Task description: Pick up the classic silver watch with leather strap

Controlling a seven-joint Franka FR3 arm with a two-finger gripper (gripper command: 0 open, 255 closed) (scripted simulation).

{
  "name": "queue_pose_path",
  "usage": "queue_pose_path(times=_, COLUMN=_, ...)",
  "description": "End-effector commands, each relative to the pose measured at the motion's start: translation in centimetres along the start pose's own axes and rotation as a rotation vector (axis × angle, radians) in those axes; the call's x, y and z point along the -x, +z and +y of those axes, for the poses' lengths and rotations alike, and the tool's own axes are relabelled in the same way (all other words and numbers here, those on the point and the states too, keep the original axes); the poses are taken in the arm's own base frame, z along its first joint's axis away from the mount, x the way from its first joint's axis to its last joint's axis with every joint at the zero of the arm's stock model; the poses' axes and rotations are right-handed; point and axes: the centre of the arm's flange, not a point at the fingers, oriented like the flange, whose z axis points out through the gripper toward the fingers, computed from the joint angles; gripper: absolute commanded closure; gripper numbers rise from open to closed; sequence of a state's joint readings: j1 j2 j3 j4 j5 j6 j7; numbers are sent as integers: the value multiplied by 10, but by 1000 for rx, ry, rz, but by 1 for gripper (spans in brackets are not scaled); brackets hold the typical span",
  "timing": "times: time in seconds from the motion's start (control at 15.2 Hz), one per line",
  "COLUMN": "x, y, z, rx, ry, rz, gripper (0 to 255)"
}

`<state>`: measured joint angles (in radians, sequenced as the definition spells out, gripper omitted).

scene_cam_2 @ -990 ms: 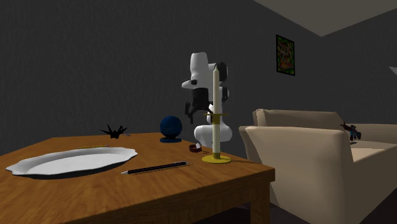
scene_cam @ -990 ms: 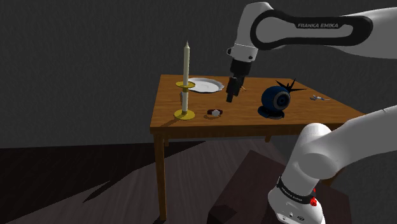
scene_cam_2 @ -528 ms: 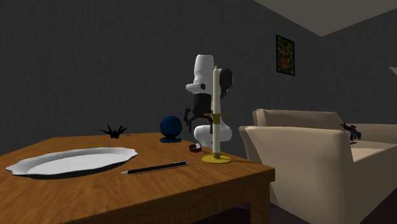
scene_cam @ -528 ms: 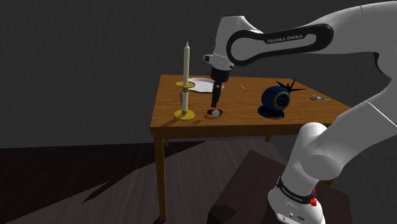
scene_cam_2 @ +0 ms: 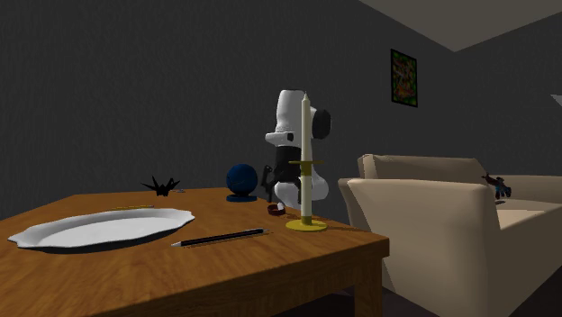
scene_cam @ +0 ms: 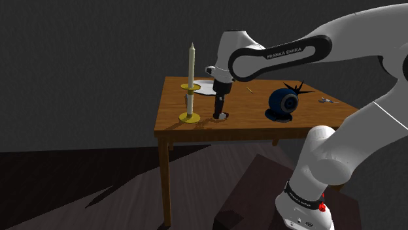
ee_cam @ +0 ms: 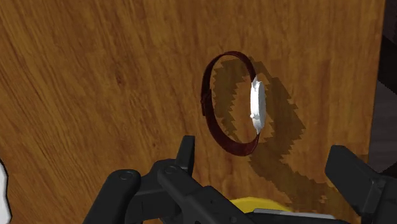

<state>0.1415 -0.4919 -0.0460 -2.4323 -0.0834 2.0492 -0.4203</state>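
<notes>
The watch (ee_cam: 232,105) has a dark brown strap loop and a silver face; it stands on edge on the wooden table (ee_cam: 95,76). My gripper (ee_cam: 270,164) is open, its two black fingers spread wide just short of the watch, without touching it. In the shoulder view the gripper (scene_cam: 219,112) points down right over the watch (scene_cam: 223,116), beside the candle holder. From the second exterior view the watch (scene_cam_2: 273,211) lies just under the black gripper (scene_cam_2: 270,192).
A tall candle (scene_cam: 191,68) in a yellow-based holder (scene_cam: 189,117) stands close to the watch on the shoulder view's left. A white plate (scene_cam: 208,87), blue ball (scene_cam: 283,102) and black paper crane (scene_cam: 298,87) share the table. A pencil (scene_cam_2: 221,238) and an armchair (scene_cam_2: 432,225) are also here.
The arm has swung toward the shoulder view's left and lowered, bringing the gripper from above the table's middle down to the watch. The watch has not moved.
</notes>
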Motion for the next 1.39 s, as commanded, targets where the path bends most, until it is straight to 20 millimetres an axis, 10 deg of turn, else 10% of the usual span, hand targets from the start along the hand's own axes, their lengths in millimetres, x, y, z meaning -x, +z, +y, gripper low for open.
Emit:
queue_pose_path(times=0.0, x=0, y=3, z=0, rx=0, ry=0, rz=0, gripper=0)
queue_pose_path(times=0.07, x=0, y=4, z=-1, rx=0, ry=0, rz=0, gripper=255)
queue_pose_path(times=0.66, x=0, y=3, z=0, rx=0, ry=0, rz=0, gripper=255)
queue_pose_path(times=1.32, x=-4, y=-49, z=5, rx=0, ry=0, rz=0, gripper=255)
